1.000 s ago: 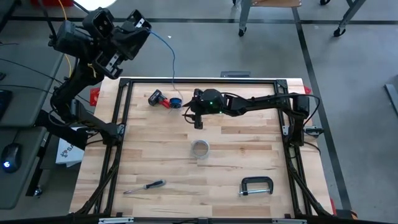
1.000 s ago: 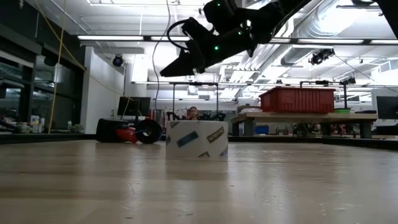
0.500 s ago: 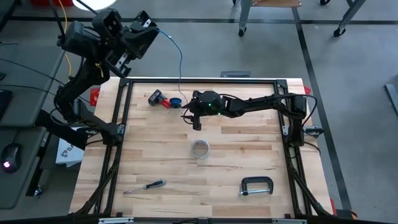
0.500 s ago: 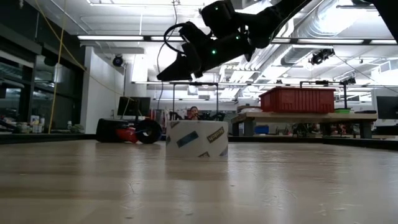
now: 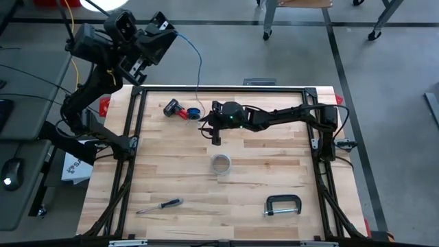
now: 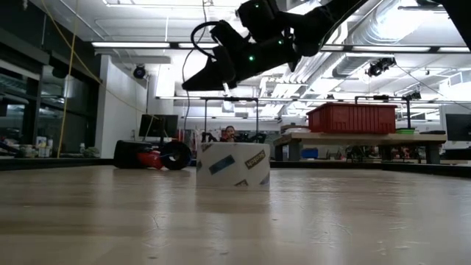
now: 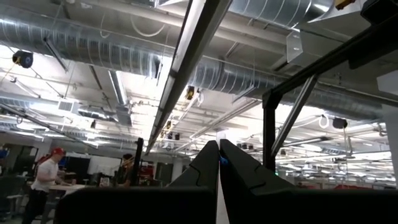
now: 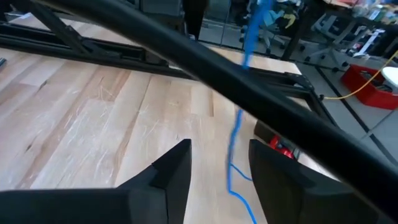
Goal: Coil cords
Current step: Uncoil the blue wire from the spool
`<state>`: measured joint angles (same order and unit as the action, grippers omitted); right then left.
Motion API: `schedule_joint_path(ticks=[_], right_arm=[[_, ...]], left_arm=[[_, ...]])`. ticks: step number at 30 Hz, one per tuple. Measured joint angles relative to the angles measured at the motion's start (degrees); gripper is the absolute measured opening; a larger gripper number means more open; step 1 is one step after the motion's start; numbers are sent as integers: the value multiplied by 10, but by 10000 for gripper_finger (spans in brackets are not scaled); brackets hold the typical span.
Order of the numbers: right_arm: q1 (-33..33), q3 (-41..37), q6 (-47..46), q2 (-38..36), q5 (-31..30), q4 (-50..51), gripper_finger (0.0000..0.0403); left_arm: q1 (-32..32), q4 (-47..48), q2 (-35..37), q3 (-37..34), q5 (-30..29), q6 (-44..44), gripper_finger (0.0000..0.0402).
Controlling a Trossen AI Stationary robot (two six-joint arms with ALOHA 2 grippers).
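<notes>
Two claws, left [image 5: 167, 34] past table edge [image 5: 219, 88], right [image 5: 216, 136] mid-board

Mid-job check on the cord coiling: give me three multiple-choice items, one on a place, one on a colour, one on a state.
1. Where is the left gripper?
A. Raised beyond the table's far-left corner
B. Over the C-clamp
C. Beside the screwdriver

2. What colour is the cord running up from the table to the left gripper?
A. Red
B. Blue
C. Green

3. How do the right gripper's fingers stand?
A. Pressed together
B. Clamped on the tape roll
C. Apart, with the cord hanging between them

Answers:
1 A: the high view shows it off the table's corner.
2 B: blue in the high and right wrist views.
3 C: the right wrist view shows a gap with the cord in it.
</notes>
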<state>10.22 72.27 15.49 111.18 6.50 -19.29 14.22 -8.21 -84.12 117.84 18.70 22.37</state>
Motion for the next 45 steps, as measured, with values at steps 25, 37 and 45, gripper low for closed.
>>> schedule_joint_path(ticks=[25,37,45], right_arm=[[-4,47,-87,-4,2,67,1],[30,58,-106,-92,121,175,0],[40,57,-20,-165,242,330,0]], left_arm=[[1,-11,-4,0,-43,-29,8],[15,188,27,0,-128,-70,137],[15,401,61,1,-236,-105,174]])
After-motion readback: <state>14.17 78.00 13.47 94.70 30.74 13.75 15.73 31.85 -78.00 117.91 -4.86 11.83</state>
